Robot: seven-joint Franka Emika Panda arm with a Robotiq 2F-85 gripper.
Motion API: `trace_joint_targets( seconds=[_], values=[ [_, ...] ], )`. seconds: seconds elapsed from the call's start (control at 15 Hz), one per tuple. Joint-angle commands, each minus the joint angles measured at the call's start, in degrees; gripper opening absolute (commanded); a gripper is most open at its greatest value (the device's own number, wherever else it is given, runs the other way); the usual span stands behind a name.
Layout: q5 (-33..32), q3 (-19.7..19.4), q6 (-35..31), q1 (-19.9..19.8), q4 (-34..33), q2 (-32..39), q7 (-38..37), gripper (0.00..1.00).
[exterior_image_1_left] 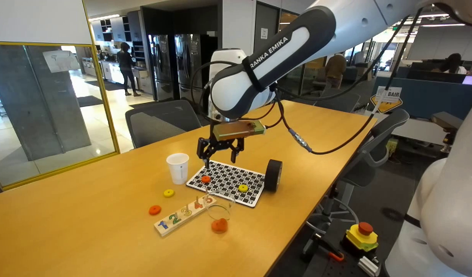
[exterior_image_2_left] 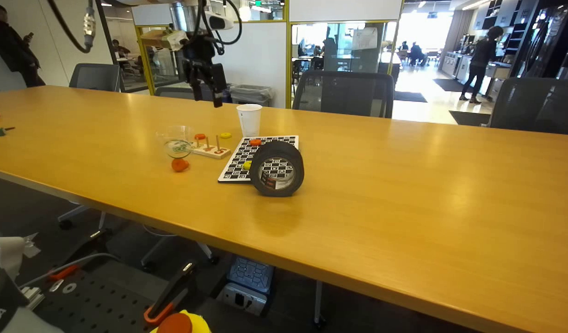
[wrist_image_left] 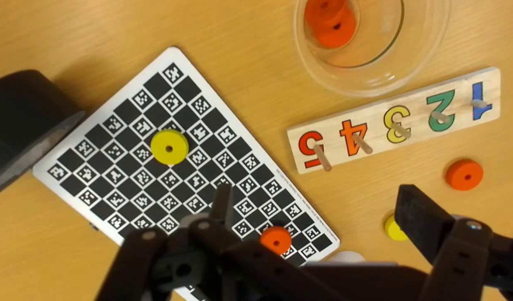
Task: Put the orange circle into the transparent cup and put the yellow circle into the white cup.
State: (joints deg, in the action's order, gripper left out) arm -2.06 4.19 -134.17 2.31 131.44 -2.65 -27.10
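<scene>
My gripper [exterior_image_1_left: 220, 158] is open and empty above the table; it also shows in an exterior view [exterior_image_2_left: 208, 99] and the wrist view [wrist_image_left: 315, 192]. The transparent cup [wrist_image_left: 371, 83] stands beside a number board, with overlapping orange circles [wrist_image_left: 331, 25] showing at its bottom. The white cup [exterior_image_1_left: 178, 169] stands upright beside the checkered board, mostly hidden by the gripper in the wrist view. One orange circle [wrist_image_left: 276, 239] and one yellow circle [wrist_image_left: 169, 147] lie on the checkered board. Another orange circle [wrist_image_left: 464, 174] and yellow circle [wrist_image_left: 394, 229] lie on the table.
A black tape roll [exterior_image_2_left: 277, 169] stands upright at an edge of the checkered board [exterior_image_1_left: 228, 181]. The wooden number board [exterior_image_1_left: 186, 213] with upright pegs lies between the transparent cup and the loose circles. Chairs [exterior_image_1_left: 163, 119] stand around the table.
</scene>
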Motion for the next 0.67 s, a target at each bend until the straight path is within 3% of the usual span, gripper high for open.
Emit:
trace_joint_targets(
  seconds=[0.0,0.6],
  values=[
    [-0.52,-1.33,0.04,-0.70,-9.21,8.97,4.18,1.00],
    [1.27,-4.68,1.66,-0.62,-25.62,28.16,9.64,1.00]
  ],
)
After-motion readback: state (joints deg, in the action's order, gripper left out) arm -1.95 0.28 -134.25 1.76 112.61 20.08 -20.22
